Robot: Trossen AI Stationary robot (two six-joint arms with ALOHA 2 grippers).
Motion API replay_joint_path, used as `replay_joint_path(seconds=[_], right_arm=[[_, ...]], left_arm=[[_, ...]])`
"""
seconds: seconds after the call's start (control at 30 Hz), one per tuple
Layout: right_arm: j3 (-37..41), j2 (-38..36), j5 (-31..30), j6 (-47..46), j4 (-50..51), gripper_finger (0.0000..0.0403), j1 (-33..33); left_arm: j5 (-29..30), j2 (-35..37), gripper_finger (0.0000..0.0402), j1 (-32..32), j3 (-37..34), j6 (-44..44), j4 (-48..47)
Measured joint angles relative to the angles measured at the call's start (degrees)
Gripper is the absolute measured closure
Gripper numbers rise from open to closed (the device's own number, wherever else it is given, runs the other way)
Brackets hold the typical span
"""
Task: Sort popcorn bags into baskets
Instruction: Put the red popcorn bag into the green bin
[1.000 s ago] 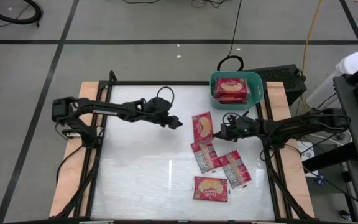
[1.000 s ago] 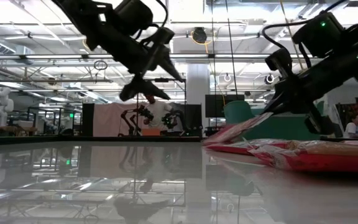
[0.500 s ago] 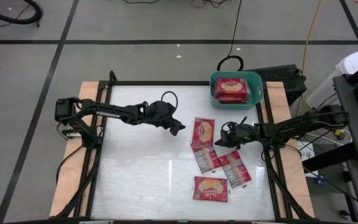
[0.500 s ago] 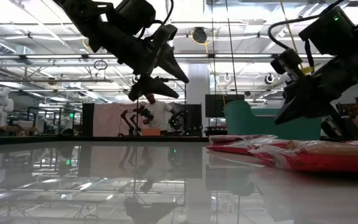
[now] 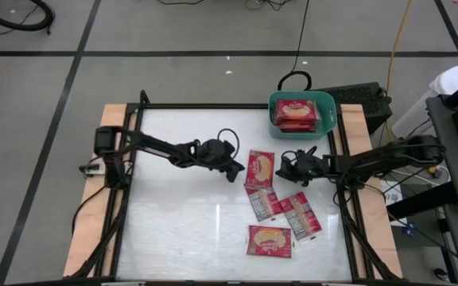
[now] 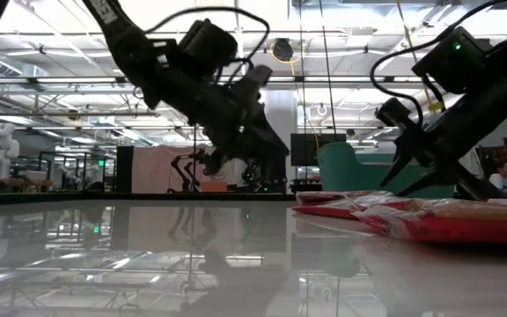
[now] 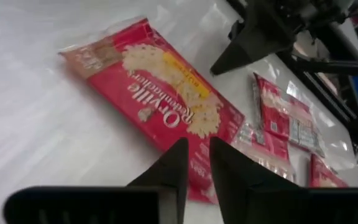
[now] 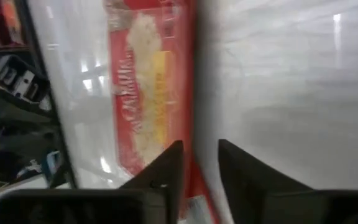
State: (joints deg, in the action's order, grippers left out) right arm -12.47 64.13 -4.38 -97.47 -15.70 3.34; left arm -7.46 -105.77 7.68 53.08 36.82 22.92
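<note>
A red popcorn bag (image 5: pixel 260 168) lies flat, face up, on the white table between my two grippers. My left gripper (image 5: pixel 234 171) is at its left edge, slanting down, its fingers (image 7: pixel 180 163) a narrow gap apart over the bag (image 7: pixel 166 93). My right gripper (image 5: pixel 283 161) stands at the bag's right edge (image 8: pixel 188 93), slightly open, nothing between its fingers. Three more bags (image 5: pixel 262 202) (image 5: pixel 300 214) (image 5: pixel 269 240) lie nearer the front edge. The teal basket (image 5: pixel 328 111) at the far right holds several bags (image 5: pixel 296 114). My left gripper comes at the bag's left end slanting down from the table's left; whether its fingertips touch the bag, I cannot tell. My right gripper slants down over the bag's right edge (image 8: pixel 190 130); I cannot tell whether it touches it.
The table's left half (image 5: pixel 173 214) is bare glossy white. Black frame rails (image 5: pixel 131 199) run along the table's sides. The three loose bags lie close together just in front of the grippers. Cables and a black box (image 5: pixel 364 99) sit beyond the far right corner.
My right gripper has opened and let go of the bag's right edge; the bag, tipped up on that side before, now lies flat. My left gripper has come down and toward the table's right edge to the bag's left end, rolling a little, its fingers closing to a narrow gap.
</note>
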Motion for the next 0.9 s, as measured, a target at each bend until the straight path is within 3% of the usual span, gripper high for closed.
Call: replay_joint_path(seconds=[0.27,0.5,0.67,0.9], right_arm=[[-0.2,8.3,-1.6,1.3,-9.4,0.0214,0.1],[-3.3,17.9,-1.5,4.6,-17.6,0.0199,0.6],[-7.3,22.2,0.7,9.3,-18.0,0.0239,1.6],[-7.7,21.6,1.6,14.0,-19.5,0.0384,3.9]], left_arm=[[-0.1,-5.7,0.0361,-1.1,0.0,3.0,2.7],[-0.1,-6.6,0.035,-1.9,0.0,2.7,4.1],[-0.2,-6.6,0.0344,-1.8,0.1,2.9,4.3],[-3.9,-5.2,0.0343,-0.8,0.1,3.0,4.4]])
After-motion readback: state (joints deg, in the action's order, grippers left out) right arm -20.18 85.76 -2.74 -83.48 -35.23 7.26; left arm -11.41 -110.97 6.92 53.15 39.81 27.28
